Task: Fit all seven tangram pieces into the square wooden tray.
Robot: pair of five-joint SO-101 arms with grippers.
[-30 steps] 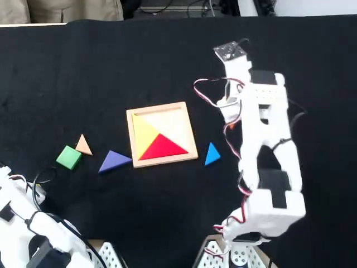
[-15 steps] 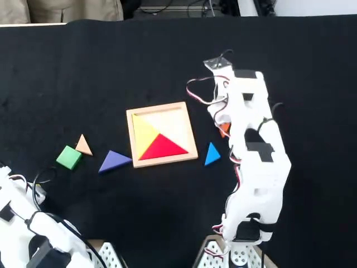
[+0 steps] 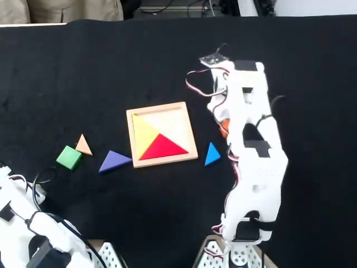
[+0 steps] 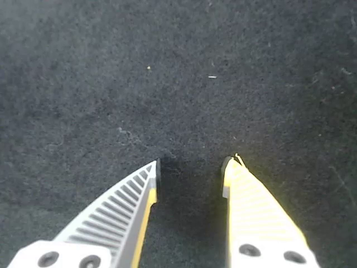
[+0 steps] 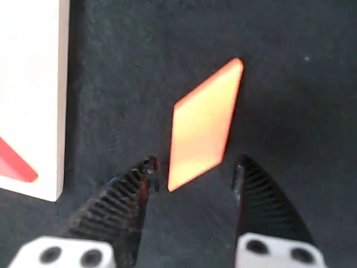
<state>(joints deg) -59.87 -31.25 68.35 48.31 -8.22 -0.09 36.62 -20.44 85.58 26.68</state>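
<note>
Right tool (image 5: 192, 170) nearer, flat orange parallelogram (image 5: 203, 123)

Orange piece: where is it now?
In the high view the orange piece lies right of the wooden tray, one end inside the open right gripper.

Tray (image 3: 158, 106): square, pale wood with a raised rim, lying flat and turned slightly askew; part filled.
Yellow triangle (image 3: 143, 134): large, flat inside the tray, on its 9 o'clock side.
Red triangle (image 3: 163, 147): large, flat inside the tray, on its 6 o'clock side, edge to edge with the yellow one.
Orange parallelogram (image 5: 203, 123): flat, outside the tray at 3 o'clock, near its rim but apart.
Blue triangle (image 3: 212, 154): small, just off the tray at 4 o'clock.
Purple triangle (image 3: 114, 161): medium, at 8 o'clock, its tip close to the tray's corner.
Peach triangle (image 3: 83, 145): small, at 9 o'clock, well apart from the tray.
Green square (image 3: 68, 157): just beside the peach triangle, at its 7 o'clock.
</note>
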